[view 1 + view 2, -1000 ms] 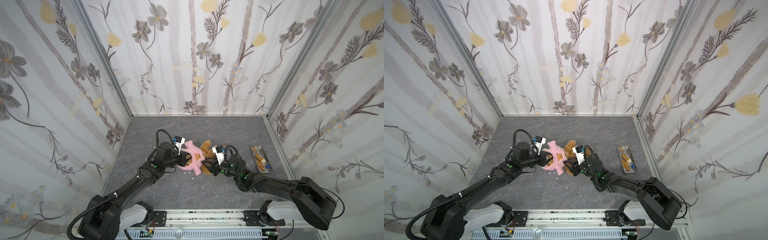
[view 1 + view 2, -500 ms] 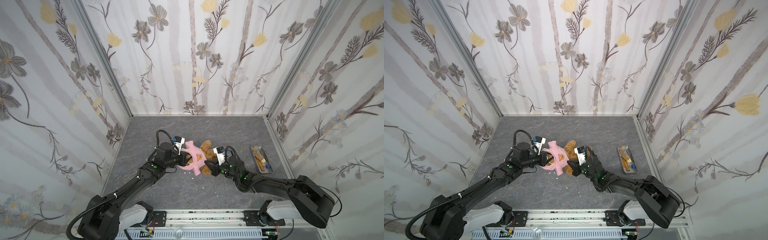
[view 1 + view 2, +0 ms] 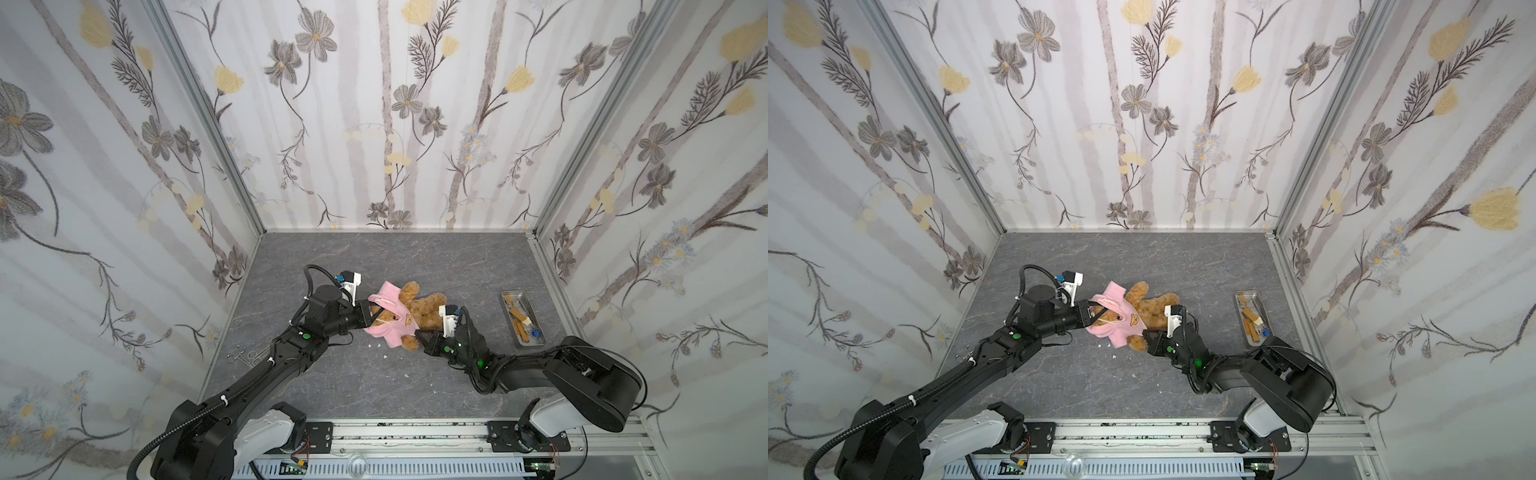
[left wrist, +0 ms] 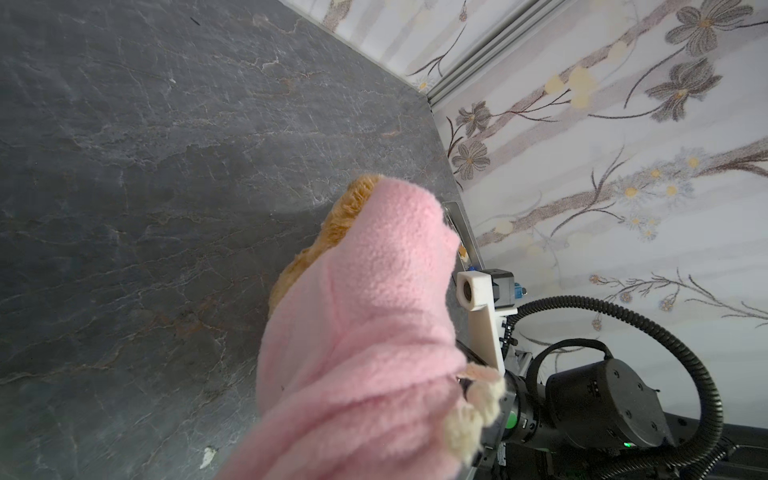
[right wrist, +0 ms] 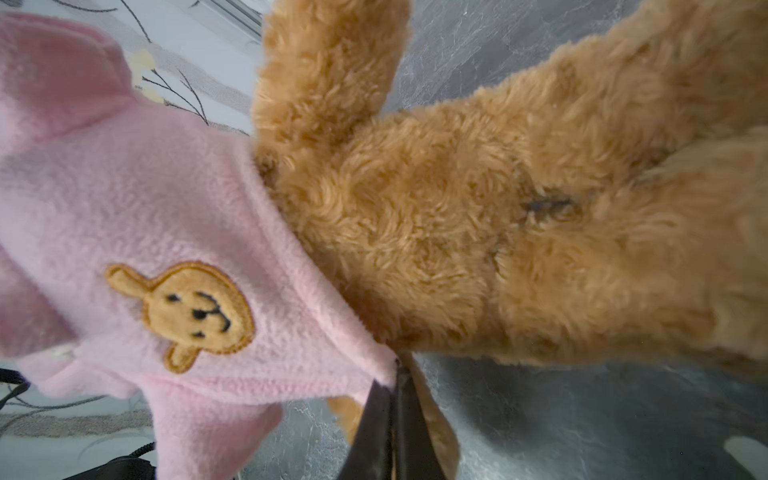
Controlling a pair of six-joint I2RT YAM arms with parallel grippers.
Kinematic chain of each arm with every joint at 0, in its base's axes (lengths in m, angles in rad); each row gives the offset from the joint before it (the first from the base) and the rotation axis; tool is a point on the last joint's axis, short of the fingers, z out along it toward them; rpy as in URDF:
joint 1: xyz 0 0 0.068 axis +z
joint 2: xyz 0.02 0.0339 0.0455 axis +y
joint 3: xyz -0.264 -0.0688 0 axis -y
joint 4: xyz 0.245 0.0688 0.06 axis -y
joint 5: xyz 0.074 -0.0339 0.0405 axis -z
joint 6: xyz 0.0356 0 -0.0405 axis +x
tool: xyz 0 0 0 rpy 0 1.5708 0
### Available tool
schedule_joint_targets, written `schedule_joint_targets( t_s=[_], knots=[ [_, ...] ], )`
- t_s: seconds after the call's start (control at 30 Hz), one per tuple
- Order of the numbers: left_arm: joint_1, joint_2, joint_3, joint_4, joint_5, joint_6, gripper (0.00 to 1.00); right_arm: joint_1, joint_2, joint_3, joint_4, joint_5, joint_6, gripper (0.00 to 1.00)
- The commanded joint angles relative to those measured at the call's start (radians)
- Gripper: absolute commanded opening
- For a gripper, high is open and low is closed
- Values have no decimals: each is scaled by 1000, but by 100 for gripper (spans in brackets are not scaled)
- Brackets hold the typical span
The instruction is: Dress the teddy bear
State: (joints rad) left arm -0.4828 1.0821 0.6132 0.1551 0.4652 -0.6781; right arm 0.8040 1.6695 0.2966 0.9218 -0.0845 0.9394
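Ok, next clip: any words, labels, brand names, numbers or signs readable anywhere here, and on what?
No text can be read in any view.
pink hoodie: its patch is a stitched bear face, no letters.
joint housing of the right arm: faint small marks, too small to read.
metal tray: nothing legible on it or its contents at this size.
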Motion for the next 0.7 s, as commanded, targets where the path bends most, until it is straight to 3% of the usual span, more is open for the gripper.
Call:
schedule_joint_targets(
  t_s=[0.0, 0.17, 0.3, 0.43, 0.53, 0.67],
  knots=[
    [12, -26, -1, 197, -106, -63, 0, -2, 14, -33, -144, 145, 74, 0],
    [17, 6, 0, 198, 1, 35, 0, -14, 7, -43, -36, 95, -21, 0],
    [18, 6, -29, 194, 104, 250, 0, -27, -67, -31, 17, -39, -191, 21],
    [18, -28, -57, 186, 195, 499, 0, -67, -234, 23, -149, -200, -365, 40],
    [17, -60, -66, 182, 254, 666, 0, -113, -326, 70, -291, -309, -444, 43],
    [16, -100, -88, 182, 276, 876, 0, -163, -394, 120, -360, -419, -437, 44]
  ],
)
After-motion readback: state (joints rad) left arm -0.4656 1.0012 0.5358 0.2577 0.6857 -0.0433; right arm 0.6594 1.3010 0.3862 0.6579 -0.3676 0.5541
